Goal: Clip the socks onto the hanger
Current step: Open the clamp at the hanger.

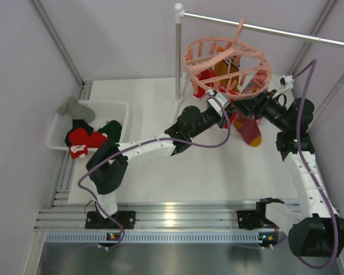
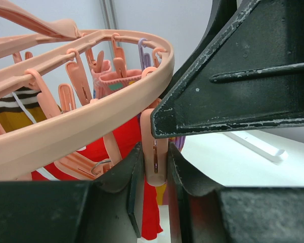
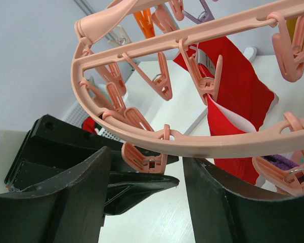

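hanger: round salmon-pink plastic drying hanger, hung on grey metal rail, just above both end effectors
left end effector: clamped on upright dangling pink clip
right end effector: fingers apart, under rim
loose small fabric socks: white mesh basket, far left

Salmon-pink hanger, red sock with white marks, mustard-and-maroon sock, white basket, grey rail

Entry: I find no legible text, label, brand, number or sign in any of my three views. The white marks on the red sock in the basket, at about 9 o'clock on the counter, are too small and blurred to read as characters.
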{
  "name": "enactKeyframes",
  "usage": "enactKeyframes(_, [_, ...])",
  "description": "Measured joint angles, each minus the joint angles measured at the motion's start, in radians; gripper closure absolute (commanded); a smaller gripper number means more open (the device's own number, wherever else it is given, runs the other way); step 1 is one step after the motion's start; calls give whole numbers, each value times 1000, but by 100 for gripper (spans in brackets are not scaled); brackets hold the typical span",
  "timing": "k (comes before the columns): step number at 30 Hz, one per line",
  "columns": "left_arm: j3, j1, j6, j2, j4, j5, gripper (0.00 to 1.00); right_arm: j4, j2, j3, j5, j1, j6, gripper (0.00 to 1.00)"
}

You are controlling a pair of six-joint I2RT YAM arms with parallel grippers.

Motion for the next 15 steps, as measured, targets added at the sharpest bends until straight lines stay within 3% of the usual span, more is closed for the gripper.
enactKeyframes(8, [12,0,-3,14,-2,0,100,-12,0,0,24,5,-30,43])
enactKeyframes(14, [18,-1,-15,14,-14,-4,100,-29,0,0,73,51,-76,55])
enactKeyframes(15, [19,-1,-15,14,-19,-4,100,-34,0,0,81,56,-84,63])
